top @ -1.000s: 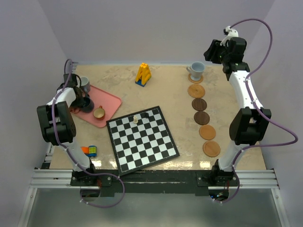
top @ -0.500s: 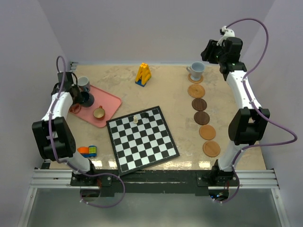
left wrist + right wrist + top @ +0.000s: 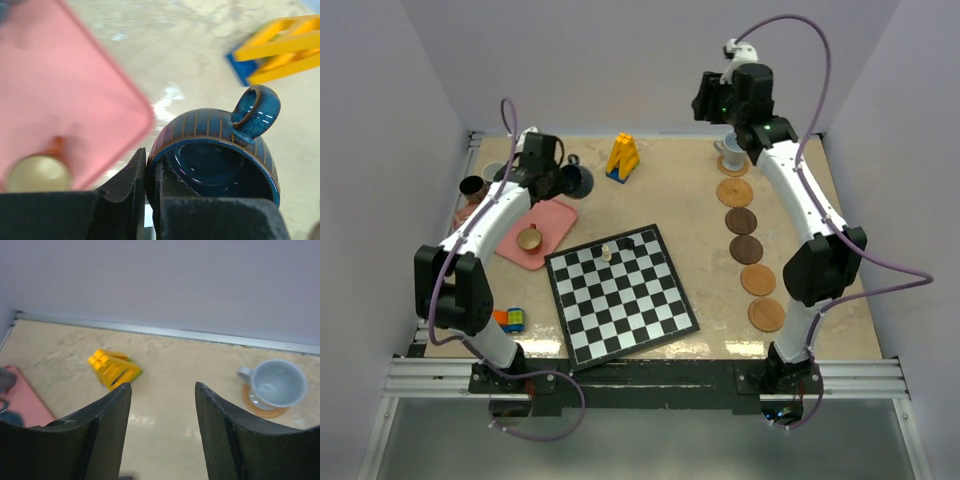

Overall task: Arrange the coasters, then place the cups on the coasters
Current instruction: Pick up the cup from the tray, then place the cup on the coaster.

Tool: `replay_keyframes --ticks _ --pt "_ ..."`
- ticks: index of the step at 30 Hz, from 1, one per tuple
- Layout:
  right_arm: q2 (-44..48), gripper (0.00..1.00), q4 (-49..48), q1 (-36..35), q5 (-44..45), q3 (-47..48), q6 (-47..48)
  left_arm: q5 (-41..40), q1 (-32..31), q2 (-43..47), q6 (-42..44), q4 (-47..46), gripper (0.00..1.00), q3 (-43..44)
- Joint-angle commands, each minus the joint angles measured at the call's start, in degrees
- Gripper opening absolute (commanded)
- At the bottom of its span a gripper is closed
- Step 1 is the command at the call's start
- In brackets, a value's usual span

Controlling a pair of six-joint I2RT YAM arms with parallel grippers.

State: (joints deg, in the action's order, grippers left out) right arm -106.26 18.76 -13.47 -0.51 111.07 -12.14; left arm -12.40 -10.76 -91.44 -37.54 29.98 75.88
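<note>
Inspected: left arm [image 3: 492, 218] and right arm [image 3: 800, 195] have white links and black joint housings. A purple cable [image 3: 817, 60] loops along each. Black bases [image 3: 502, 378] sit on an aluminium rail [image 3: 640, 372]. The left gripper [image 3: 150, 172] and right gripper [image 3: 162, 390] have matte black fingers.

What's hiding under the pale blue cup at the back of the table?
A round tan coaster sits under the pale blue cup. Only its edge peeks out around the cup's base. The coaster's middle is covered, so nothing more of it shows.
</note>
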Motion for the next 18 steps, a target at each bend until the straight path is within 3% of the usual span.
replay_keyframes --ticks 1,9,18 --pt "-2.37 0.58 6.27 -7.08 1.75 5.47 0.89 -3.67 -6.97 -7.33 -14.57 -1.43 0.0 12.95" --pt "-6.24 0.58 15.51 -16.31 0.69 10.75 1.42 -9.48 -16.74 -21.84 -19.84 10.44 0.0 32.65" --pt "-8.61 0.57 18.93 -19.22 7.8 8.46 2.47 -10.97 -20.17 -22.21 -24.42 11.95 0.0 33.46"
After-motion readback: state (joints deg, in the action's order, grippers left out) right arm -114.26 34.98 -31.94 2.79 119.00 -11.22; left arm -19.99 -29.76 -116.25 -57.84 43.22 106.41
